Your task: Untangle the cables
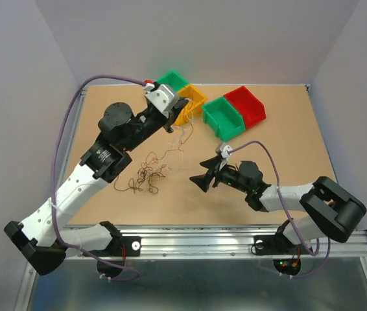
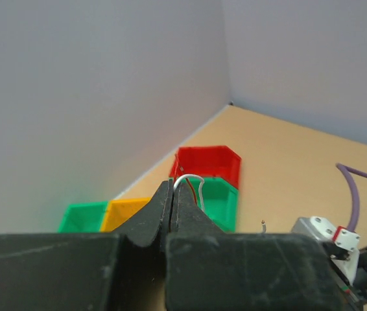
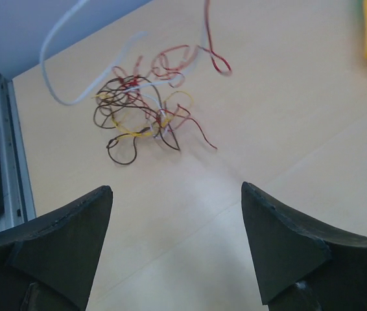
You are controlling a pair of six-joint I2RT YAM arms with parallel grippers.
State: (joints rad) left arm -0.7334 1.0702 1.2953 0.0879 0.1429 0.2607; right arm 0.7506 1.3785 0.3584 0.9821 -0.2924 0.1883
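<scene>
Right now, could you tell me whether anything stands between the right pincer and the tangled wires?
Nothing visible does: only tan wooden tabletop lies between the open black right pincer and the tangle of thin red, yellow, white and brown wires.

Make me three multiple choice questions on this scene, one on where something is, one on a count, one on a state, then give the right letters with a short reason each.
1. Where does the tangle of cables lie?
A. on the table, left of the right gripper
B. inside the red bin
C. on the metal rail

2. How many bins stand on the table?
A. two
B. four
C. six

3. The right gripper is
A. shut on a red wire
B. shut on a bin's rim
C. open and empty

Answers:
1 A, the top view shows it on bare board between the arms.
2 B, a green bin, a yellow bin, a second green bin and a red bin.
3 C, its jaws stand wide apart with only table between them.
</scene>
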